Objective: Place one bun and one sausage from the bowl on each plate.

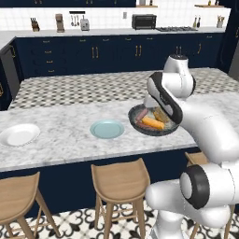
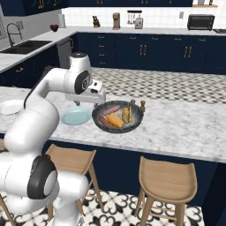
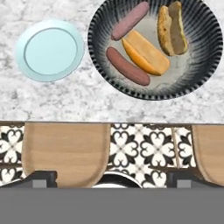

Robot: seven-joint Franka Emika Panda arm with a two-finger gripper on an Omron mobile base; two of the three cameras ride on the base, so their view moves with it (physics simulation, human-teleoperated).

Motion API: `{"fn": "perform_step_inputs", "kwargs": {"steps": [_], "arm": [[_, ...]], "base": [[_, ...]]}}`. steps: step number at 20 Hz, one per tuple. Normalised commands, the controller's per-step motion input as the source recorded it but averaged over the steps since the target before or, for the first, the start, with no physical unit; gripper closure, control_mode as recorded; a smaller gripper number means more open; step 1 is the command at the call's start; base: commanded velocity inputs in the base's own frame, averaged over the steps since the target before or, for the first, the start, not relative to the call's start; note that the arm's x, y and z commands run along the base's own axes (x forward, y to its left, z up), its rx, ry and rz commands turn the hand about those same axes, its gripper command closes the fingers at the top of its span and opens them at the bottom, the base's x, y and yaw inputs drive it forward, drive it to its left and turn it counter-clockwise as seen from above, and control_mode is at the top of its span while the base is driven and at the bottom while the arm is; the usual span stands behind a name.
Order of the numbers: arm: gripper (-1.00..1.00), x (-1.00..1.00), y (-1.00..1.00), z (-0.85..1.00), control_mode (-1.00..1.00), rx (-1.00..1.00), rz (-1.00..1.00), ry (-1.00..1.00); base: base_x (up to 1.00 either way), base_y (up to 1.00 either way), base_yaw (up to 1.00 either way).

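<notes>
Hand view shows us the bowl on the counter just beside the light blue plate, holding two buns and two sausages, our jaws wide open.

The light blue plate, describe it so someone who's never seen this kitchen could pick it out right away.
On the marble island counter, look just left of the dark grey bowl holding buns and sausages. The light blue plate lies flat there; unlike the white plate farther left, it is pale blue.
</notes>
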Motion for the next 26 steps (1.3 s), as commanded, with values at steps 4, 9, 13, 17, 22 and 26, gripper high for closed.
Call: {"fn": "perform_step_inputs", "kwargs": {"steps": [4,9,13,17,22,26], "arm": [[-1.0,0.86,-0.34,-0.51,-1.0,-0.12,-0.01,0.11],[-1.0,0.59,-0.46,-0.44,-1.0,-0.16,-0.02,0.07],[-1.0,0.63,-0.29,-0.46,-1.0,-0.13,-0.02,0.04],[-1.0,0.46,-0.38,-0.52,-1.0,-0.1,0.0,-0.03],[-1.0,0.2,-0.34,-0.49,-1.0,-0.07,0.0,-0.17],[-1.0,0.02,-0.13,-0.27,-1.0,-0.04,0.0,-0.22]], "base": [[0.0,0.0,0.0],[0.0,0.0,0.0],[0.0,0.0,0.0],[0.0,0.0,0.0],[0.0,0.0,0.0],[0.0,0.0,0.0]]}}
